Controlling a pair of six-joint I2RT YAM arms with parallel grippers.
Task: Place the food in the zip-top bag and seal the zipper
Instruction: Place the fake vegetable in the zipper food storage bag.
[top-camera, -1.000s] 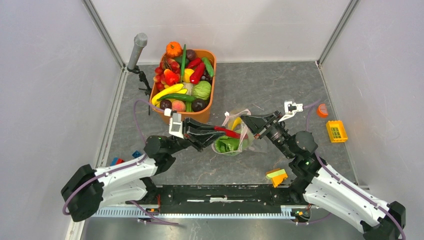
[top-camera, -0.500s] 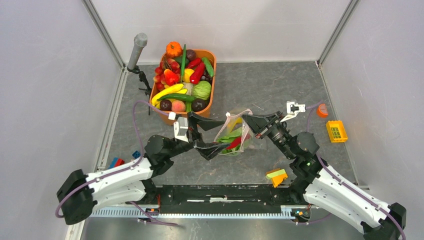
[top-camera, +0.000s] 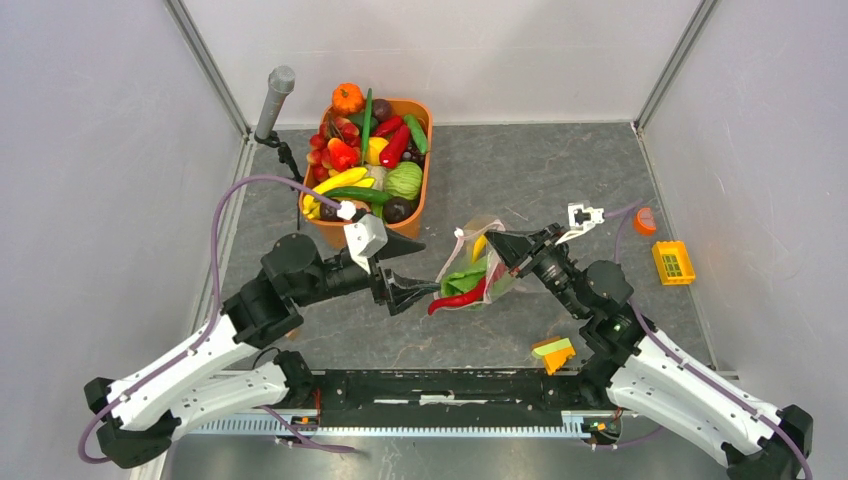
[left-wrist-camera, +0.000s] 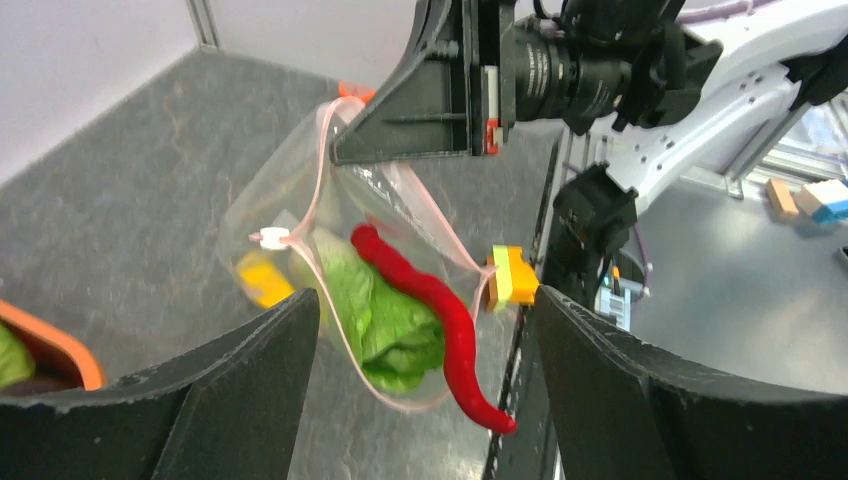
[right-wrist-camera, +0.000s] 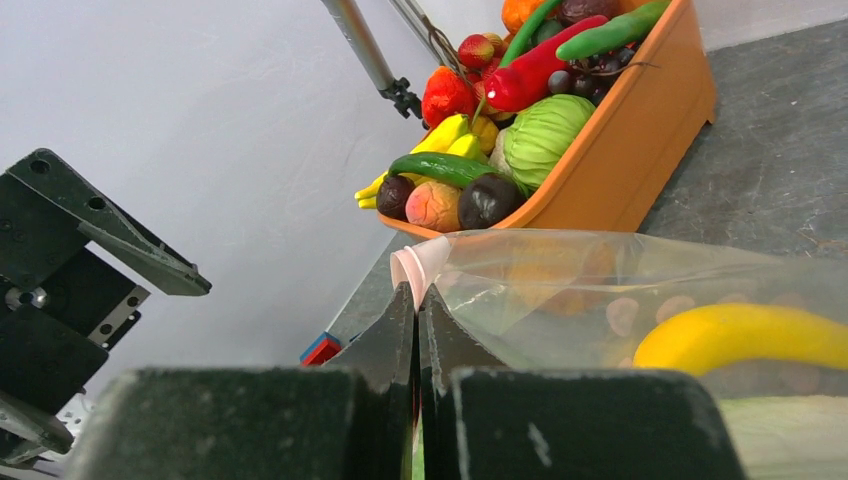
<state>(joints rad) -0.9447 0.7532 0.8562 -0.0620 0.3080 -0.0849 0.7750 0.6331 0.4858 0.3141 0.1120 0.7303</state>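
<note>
The zip-top bag (top-camera: 470, 272) sits mid-bench, just off the near corner of the orange tub (top-camera: 429, 160), between the two arms. The right pincer (top-camera: 492, 241) is clamped on the bag's mouth edge. Its own wrist view shows the two fingers pressed flat together on the pale pink zipper (right-wrist-camera: 416, 266), with clear film running off to the right. The left pincer (top-camera: 428, 266) stands wide open and grips nothing, its fingers spread either side of the mouth and its upper finger close to the tub's near wall. The grey bench (top-camera: 560, 170) is open beyond the bag toward the back wall and to the right. The near side is tighter, with a yellow-orange wedge (top-camera: 553, 353) by the right arm's base and a yellow crate (top-camera: 673, 262) near the right wall panel (top-camera: 770, 150). The left wrist view shows what the overhead one blurs. The mouth gapes, the zipper (left-wrist-camera: 443, 232) loops round it unsealed, and a green-and-white lettuce (left-wrist-camera: 392, 330) lies inside. The red chili (left-wrist-camera: 430, 300) lies over the lettuce, its pointed end hanging out past the lip, clear of both left fingers. The right wrist view alone shows the banana (right-wrist-camera: 745, 336) plainly, lying behind the film inside the bag. From above it is only a yellow patch (top-camera: 480, 246). Whether the bag's bottom rests on the bench or hangs just above it cannot be told.
</note>
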